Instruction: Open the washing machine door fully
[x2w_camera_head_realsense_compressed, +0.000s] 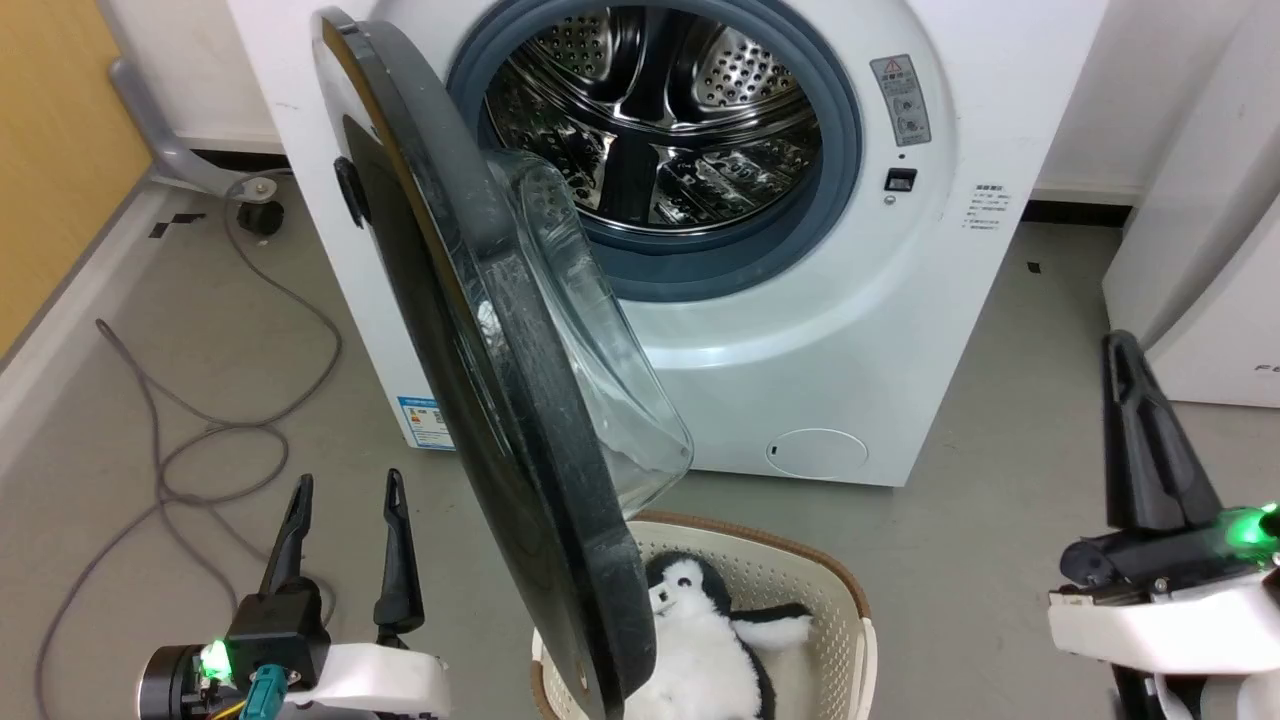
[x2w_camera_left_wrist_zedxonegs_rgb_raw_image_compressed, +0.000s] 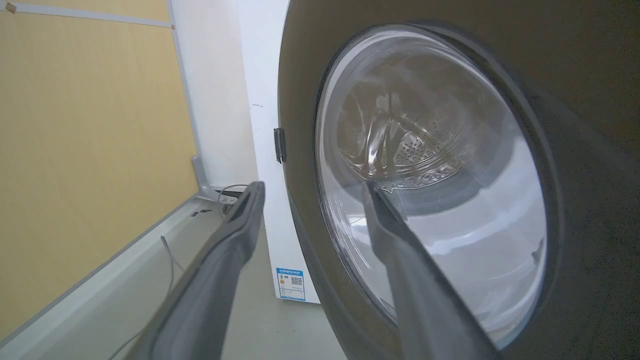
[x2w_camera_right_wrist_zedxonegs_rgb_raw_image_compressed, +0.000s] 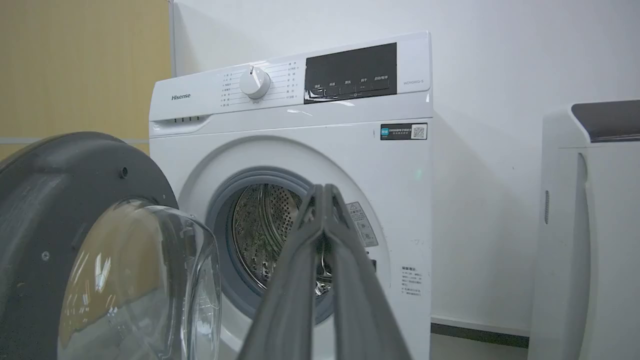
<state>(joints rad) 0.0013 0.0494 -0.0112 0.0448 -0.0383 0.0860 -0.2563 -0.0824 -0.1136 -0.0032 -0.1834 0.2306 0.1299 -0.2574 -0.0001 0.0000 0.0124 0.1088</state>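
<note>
Half done: door (x2w_camera_head_realsense_compressed: 440, 330) standing roughly square to the washing machine (x2w_camera_head_realsense_compressed: 800, 330), just right of the spread, empty left hand (x2w_camera_head_realsense_compressed: 348, 480), well left of the pinched-shut right hand (x2w_camera_head_realsense_compressed: 1118, 345), more swing needed.

Washer (x2w_camera_head_realsense_compressed: 800, 330) at 12 o'clock; its door (x2w_camera_head_realsense_compressed: 470, 330), hinged on the left, juts toward 6. Basket (x2w_camera_head_realsense_compressed: 845, 600) at 6, before the washer, plush (x2w_camera_head_realsense_compressed: 700, 640) inside. Cable (x2w_camera_head_realsense_compressed: 158, 455) on the floor at 9; appliance (x2w_camera_head_realsense_compressed: 1200, 250) at 3.
</note>
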